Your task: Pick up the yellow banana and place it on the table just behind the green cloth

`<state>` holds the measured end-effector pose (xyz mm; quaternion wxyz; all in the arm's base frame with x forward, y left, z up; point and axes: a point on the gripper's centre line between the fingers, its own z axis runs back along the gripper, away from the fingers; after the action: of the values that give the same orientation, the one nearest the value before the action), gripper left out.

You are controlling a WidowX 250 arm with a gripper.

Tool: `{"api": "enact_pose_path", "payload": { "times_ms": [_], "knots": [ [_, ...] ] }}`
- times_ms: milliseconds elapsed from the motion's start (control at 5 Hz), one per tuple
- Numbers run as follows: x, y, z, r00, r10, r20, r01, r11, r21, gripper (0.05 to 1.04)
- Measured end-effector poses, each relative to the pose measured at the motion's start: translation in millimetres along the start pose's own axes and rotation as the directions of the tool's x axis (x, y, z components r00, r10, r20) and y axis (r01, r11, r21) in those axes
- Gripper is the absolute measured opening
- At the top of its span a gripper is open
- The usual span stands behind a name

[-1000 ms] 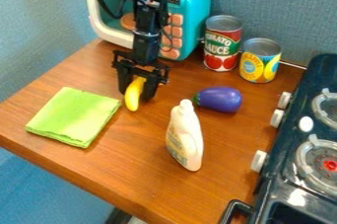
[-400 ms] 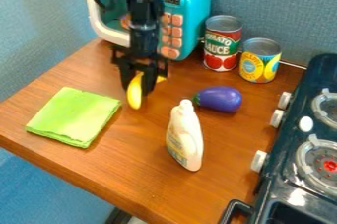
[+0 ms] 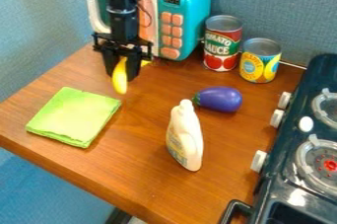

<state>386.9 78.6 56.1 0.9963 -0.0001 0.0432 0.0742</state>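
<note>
Jaws: they are closing on the banana [image 3: 119,76] from either side, pointing down beneath the black arm [image 3: 123,16] near the back of the table [image 3: 145,114].
Banana: it is sitting between the jaws, one end poking out below them, apparently because they are pinching its upper part; smooth, yellow, gently curving. I'm not managing to tell whether its lower tip is touching the table.
Yellow bit: something small and yellow [image 3: 146,63] is peeking out beside the jaws on the stove side; what it is, I cannot tell.
Toy microwave: it is standing just behind the jaws, its teal shell [image 3: 191,16] rounding at the corners, the panel beside its pale door carrying peach buttons [image 3: 172,31].
Green cloth: it is lying nearby, between the jaws and the table's front edge, soft and folding into a flat, layered square [image 3: 74,117], likely so that it keeps neat.
Eggplant: it is resting on its side, off toward the stove from the jaws, glossy, purple and plump [image 3: 220,99], its rounded body probably not suiting an upright pose.
White bottle: its smooth body [image 3: 185,139] is showing farther toward the camera from the jaws, narrowing to a cap.
Cans: a red-labelled one [image 3: 222,43] and a yellow-labelled one [image 3: 260,61] are standing close together beyond the eggplant, their flat metal ends keeping them steady.
Stove: its dark, shiny body [image 3: 280,181] is sitting farthest from the jaws, white knobs [image 3: 259,161] jutting toward the table.
</note>
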Motion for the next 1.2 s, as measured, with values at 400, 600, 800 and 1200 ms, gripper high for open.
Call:
{"api": "enact_pose_path", "payload": {
  "times_ms": [400, 600, 800, 1200],
  "knots": [
    [18, 43, 8, 0.997, 0.071, -0.011, -0.071, 0.996, 0.054, 0.532],
    [21, 57, -1, 0.99, 0.129, -0.062, -0.122, 0.986, 0.11, 0.532],
    [26, 63, -12, 0.984, 0.15, -0.099, -0.138, 0.983, 0.121, 0.532],
    [28, 84, -29, 0.962, 0.2, -0.184, -0.172, 0.972, 0.159, 0.532]
  ]
}}
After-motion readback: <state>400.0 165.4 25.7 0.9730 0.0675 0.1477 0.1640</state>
